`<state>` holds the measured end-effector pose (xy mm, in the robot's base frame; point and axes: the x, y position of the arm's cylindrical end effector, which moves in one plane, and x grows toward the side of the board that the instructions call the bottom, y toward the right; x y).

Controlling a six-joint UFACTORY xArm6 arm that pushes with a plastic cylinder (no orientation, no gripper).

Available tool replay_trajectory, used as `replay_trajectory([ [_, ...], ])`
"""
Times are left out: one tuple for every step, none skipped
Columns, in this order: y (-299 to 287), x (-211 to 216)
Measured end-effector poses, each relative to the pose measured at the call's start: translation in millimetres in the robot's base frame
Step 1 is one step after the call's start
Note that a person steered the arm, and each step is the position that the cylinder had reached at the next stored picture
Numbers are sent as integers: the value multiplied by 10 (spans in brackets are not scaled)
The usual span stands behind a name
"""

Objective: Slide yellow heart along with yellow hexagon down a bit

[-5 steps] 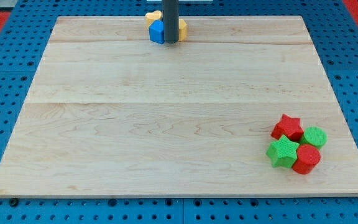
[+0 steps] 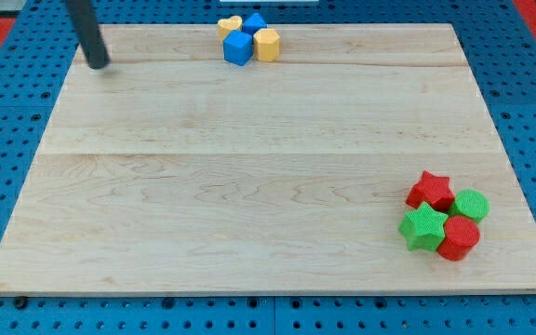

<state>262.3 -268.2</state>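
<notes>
A: Where are the two yellow pieces?
B: At the view's top edge of the wooden counter point(image 2: 249, 140), a little left of centre. The yellow heart point(image 2: 229, 25) is the leftmost of a tight cluster, and the yellow hexagon point(image 2: 267, 44) is on the cluster's right side.
A: What else is packed in with them?
B: Two blue blocks. A blue cube point(image 2: 238, 47) sits just below the heart and touches the hexagon's left side. Another blue block point(image 2: 254, 22) is behind it, between the heart and the hexagon; its shape is hard to make out.
A: And my tip?
B: My tip point(image 2: 98, 64) rests on the counter near the view's top-left corner, well apart from the cluster, to its left. There is no pincer on this rod, so no grasp to report.
A: Anything else?
B: Near the view's bottom right, a second cluster: a red star point(image 2: 430, 191), a green cylinder point(image 2: 472, 204), a green star point(image 2: 423, 228) and a red block point(image 2: 460, 237), all touching or just beside each other.
</notes>
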Motion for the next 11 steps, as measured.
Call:
replay_trajectory([
  [-298, -642],
  [-256, -710],
  [297, -711],
  [687, -711],
  [920, -701],
  [1120, -711],
  [1380, -707],
  [1612, -699],
  [1829, -695],
  [2050, -698],
  [2232, -697],
])
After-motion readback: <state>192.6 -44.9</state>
